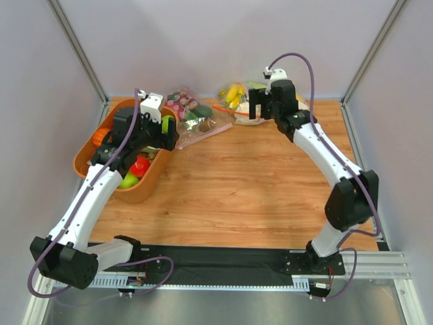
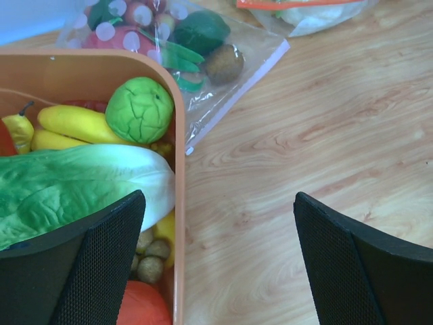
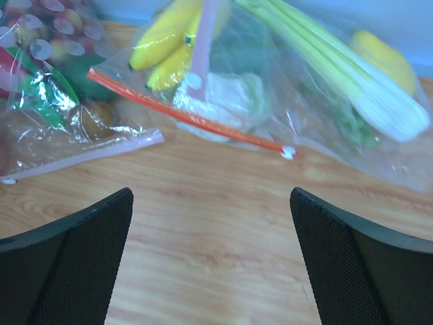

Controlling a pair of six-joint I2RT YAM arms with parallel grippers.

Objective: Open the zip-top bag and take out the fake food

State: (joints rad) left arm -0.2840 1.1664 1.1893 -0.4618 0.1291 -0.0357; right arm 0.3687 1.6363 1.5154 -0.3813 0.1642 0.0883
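Clear plastic is shining at the back of the wooden table (image 3: 216, 169), where the zip-top bag (image 3: 379, 145) is lying flat. Its pink zip strip (image 3: 203, 40) is running up its left side and seems to be lying across the bag with an orange zip (image 3: 223, 101), the one holding bananas (image 3: 166, 34). Inside, the long green stalk (image 3: 338, 64) and the yellow lemon piece (image 3: 382, 57) are showing; I am not seeing the green grapes.

The right gripper (image 3: 210, 196) is hanging high over bare wood, fingers spread wide and holding nothing, probably getting ready to pinch the zip. The zip-top bag is sitting just ahead of it and a bit to the right, not touching.

The left gripper (image 2: 220, 200) is also wide open and empty. It is hanging over the rim of the orange basket (image 2: 177, 203), well apart from the zip-top bag, likely waiting to help pull.
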